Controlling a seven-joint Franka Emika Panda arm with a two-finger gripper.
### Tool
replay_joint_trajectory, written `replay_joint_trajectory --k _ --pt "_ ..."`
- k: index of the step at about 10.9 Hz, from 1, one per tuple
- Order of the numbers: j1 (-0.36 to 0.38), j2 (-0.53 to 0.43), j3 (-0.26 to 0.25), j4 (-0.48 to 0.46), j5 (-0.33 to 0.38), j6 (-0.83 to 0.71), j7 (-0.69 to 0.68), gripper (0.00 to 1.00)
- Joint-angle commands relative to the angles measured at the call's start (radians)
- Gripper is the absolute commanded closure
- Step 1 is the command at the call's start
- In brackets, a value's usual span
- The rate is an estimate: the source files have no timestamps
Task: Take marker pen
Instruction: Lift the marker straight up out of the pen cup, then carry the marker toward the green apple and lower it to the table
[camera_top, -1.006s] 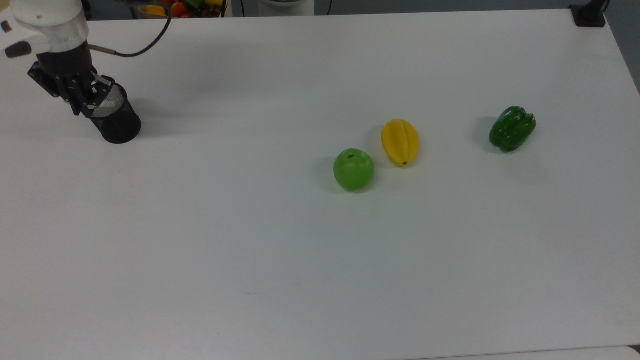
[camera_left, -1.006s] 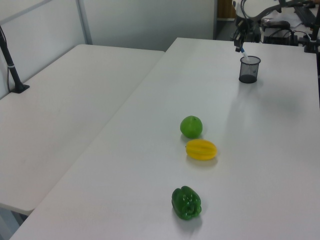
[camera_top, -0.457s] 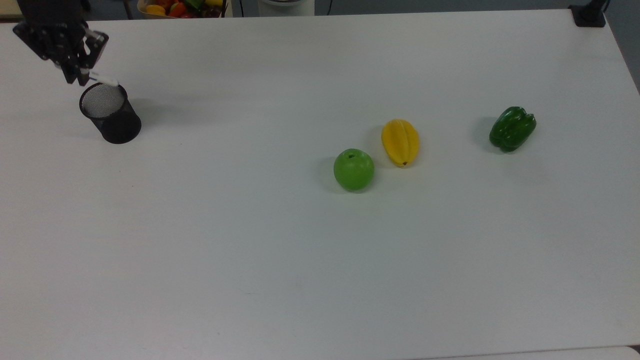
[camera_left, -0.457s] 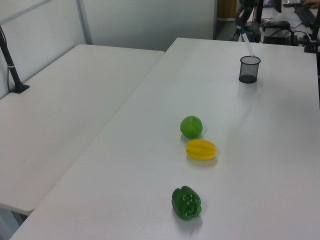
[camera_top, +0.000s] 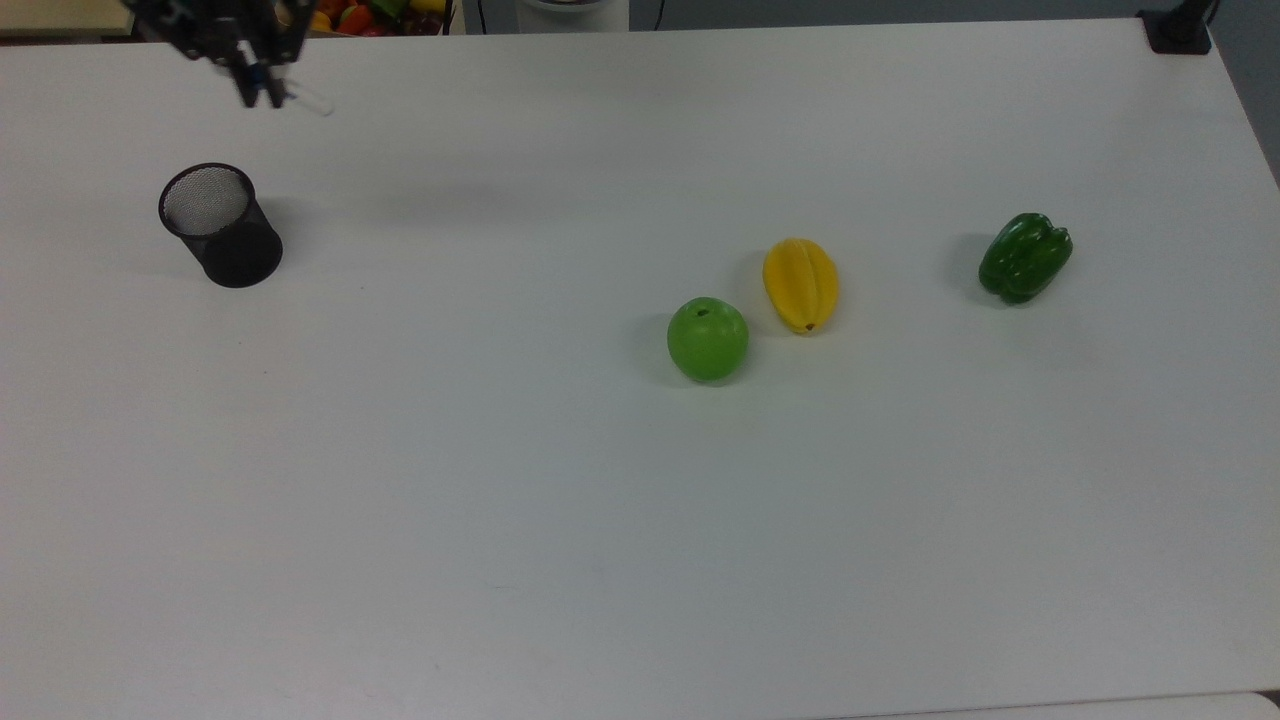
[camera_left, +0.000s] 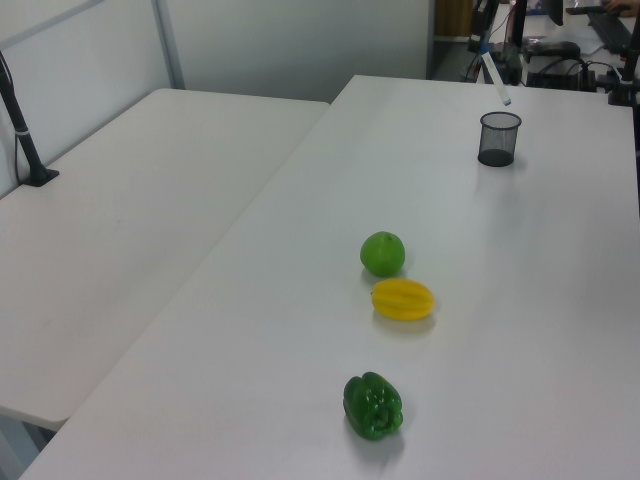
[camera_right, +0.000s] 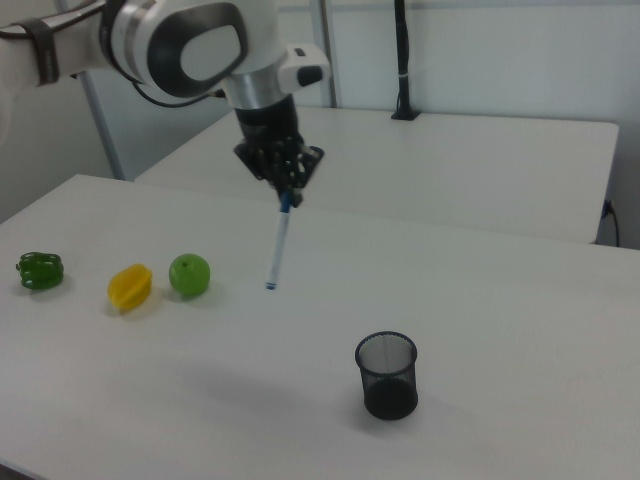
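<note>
The marker pen (camera_right: 278, 248) hangs in the air, white barrel slanting down, blue cap uppermost. My gripper (camera_right: 287, 196) is shut on the cap end. In the top view the gripper (camera_top: 256, 92) sits at the far left edge of the table, with the pen's barrel (camera_top: 308, 100) sticking out to its right. In the left view the marker pen (camera_left: 494, 78) hovers above the black mesh cup (camera_left: 499, 138). The cup (camera_top: 220, 226) stands upright on the white table (camera_top: 640, 520), below and to the left of the gripper in the top view.
A green apple (camera_top: 708, 338), a yellow star fruit (camera_top: 800, 284) and a green bell pepper (camera_top: 1024, 257) lie spread across the table's middle and right in the top view. A bowl of mixed fruit (camera_top: 365, 14) sits beyond the far edge. A second white table (camera_left: 130, 230) adjoins in the left view.
The gripper has lifted the marker pen out of the mesh cup, risen well above it and moved toward the top view's right and far edge. The cup stayed put.
</note>
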Motion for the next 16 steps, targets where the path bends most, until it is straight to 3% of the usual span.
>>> replay_joint_trajectory --k 1,3,5,11,16 --pt "0.041 -0.024 0.069 -0.015 0.024 -0.065 0.079 0.99" --pt "0.047 -0.004 0.146 -0.021 0.025 -0.061 0.154 0.99" --pt "0.072 0.043 0.189 -0.024 0.024 -0.047 0.22 0.99" --pt "0.169 0.189 0.197 -0.105 0.004 0.213 0.316 0.99" --pt "0.182 0.335 0.197 -0.133 -0.105 0.359 0.316 0.99"
